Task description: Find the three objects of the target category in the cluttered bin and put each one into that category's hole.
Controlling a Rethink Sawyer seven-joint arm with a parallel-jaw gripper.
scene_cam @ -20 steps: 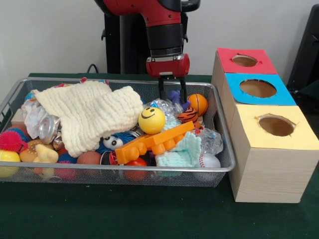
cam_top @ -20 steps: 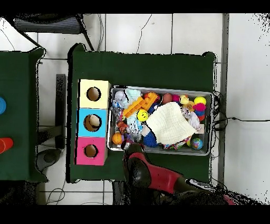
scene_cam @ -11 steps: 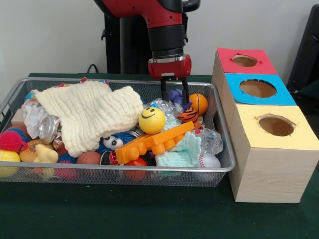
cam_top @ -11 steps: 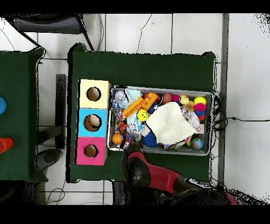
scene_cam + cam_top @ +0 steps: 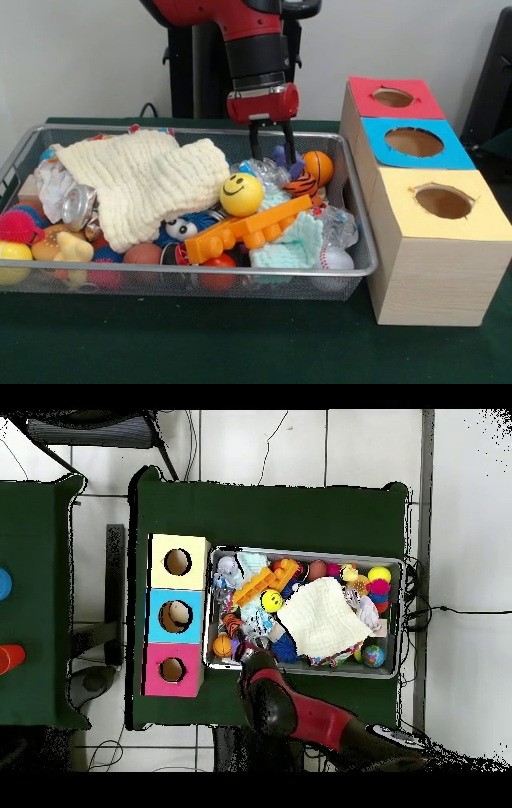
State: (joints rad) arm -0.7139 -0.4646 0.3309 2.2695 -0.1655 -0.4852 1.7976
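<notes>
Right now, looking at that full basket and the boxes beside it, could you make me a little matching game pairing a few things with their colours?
Things:
1. smiley ball
2. toy brick
3. knitted cloth
4. middle box top

Colours:
a. orange
b. blue
c. yellow
d. cream

Pairs: 1-c, 2-a, 3-d, 4-b

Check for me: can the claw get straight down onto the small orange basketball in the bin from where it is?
Probably yes. The orange basketball lies uncovered on top of the clutter, beside the claw, near the wire bin wall. Nothing covers it; only that wall crowds one side.
</notes>
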